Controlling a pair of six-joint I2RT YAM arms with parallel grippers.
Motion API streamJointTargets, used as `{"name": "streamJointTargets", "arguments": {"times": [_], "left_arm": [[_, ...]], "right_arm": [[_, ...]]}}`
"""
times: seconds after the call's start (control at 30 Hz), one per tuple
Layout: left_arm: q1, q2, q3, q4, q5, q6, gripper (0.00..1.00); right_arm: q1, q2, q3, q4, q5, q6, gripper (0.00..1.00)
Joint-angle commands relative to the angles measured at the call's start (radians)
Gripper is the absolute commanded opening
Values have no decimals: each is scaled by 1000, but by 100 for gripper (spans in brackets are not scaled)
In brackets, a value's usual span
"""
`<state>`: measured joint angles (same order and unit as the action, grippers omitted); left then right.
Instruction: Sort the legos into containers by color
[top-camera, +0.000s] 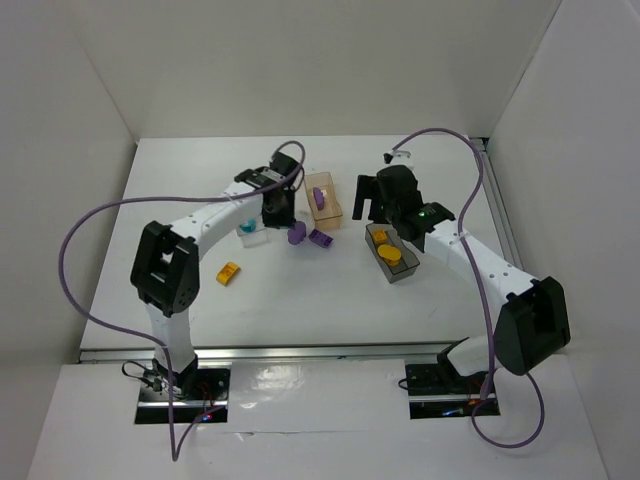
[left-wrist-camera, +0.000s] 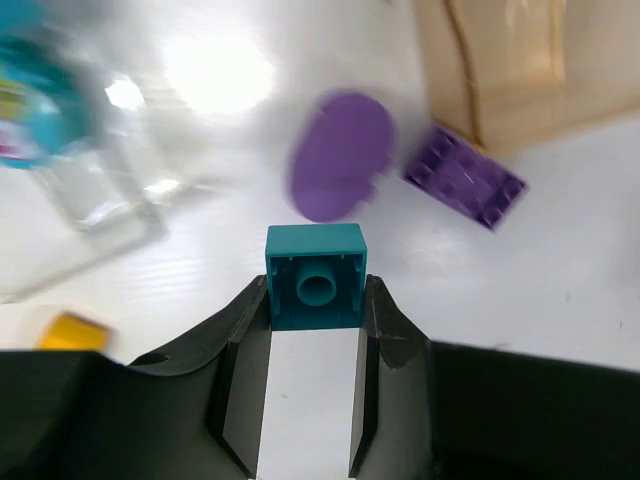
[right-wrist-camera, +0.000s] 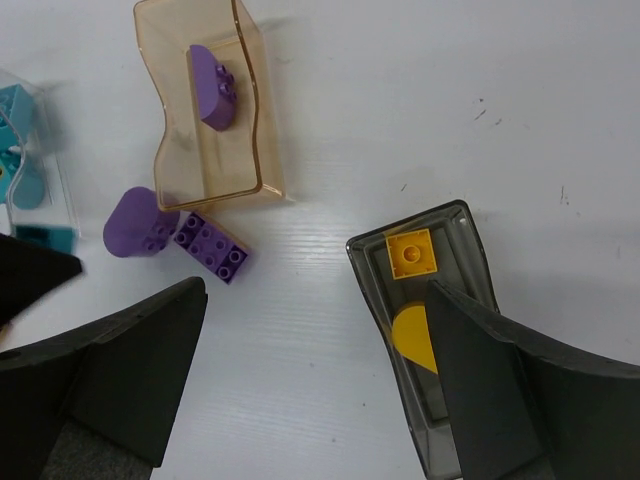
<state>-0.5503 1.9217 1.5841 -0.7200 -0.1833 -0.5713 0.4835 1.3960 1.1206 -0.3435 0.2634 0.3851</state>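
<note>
Between its tips at six o'clock, the left gripper (left-wrist-camera: 316, 300) pinches the teal brick (left-wrist-camera: 316, 262) by its sides, the clear bin (left-wrist-camera: 95, 200) lying toward ten o'clock, while the farther right gripper (right-wrist-camera: 315, 300) hangs spread above the dark bin (right-wrist-camera: 470, 235).

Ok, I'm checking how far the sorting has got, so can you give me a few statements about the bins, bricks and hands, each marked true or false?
1. The left hand grips a teal brick. True.
2. The orange-tan bin holds a yellow piece. False: it holds a purple piece.
3. The dark grey bin holds a square yellow brick and a rounded yellow piece. True.
4. The right hand holds a purple brick. False: it is open and empty, above the dark grey bin.
5. A loose yellow brick lies on the table. True.
</note>
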Motion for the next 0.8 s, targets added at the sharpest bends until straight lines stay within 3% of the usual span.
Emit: {"name": "streamJointTargets", "arguments": {"times": [0.0,0.3,0.33,0.4,0.5,0.67,0.77], "left_arm": [[98,-70,-13,-19,-64,17,24],[191,-69,-22,-19,-71,17,28],[191,-60,-22,-19,-90,4,52],[201,-59,-22,-19,-104,-6,82],[210,-59,-22,-29,-113,-18,95],[210,-164,-44,-38,-137,-38,95],[210,-265,-148,-38,-175,-77,93]], "right_arm": [[-8,-42,-25,44,-13,15,97],[-8,-42,-25,44,-13,24,97],[-8,-42,-25,44,-13,24,97],[-8,-42,-25,44,-13,24,97],[-8,-32,-25,44,-13,34,97],[-8,-42,-48,54,-32,34,97],[1,-32,-58,63,-32,43,97]]}}
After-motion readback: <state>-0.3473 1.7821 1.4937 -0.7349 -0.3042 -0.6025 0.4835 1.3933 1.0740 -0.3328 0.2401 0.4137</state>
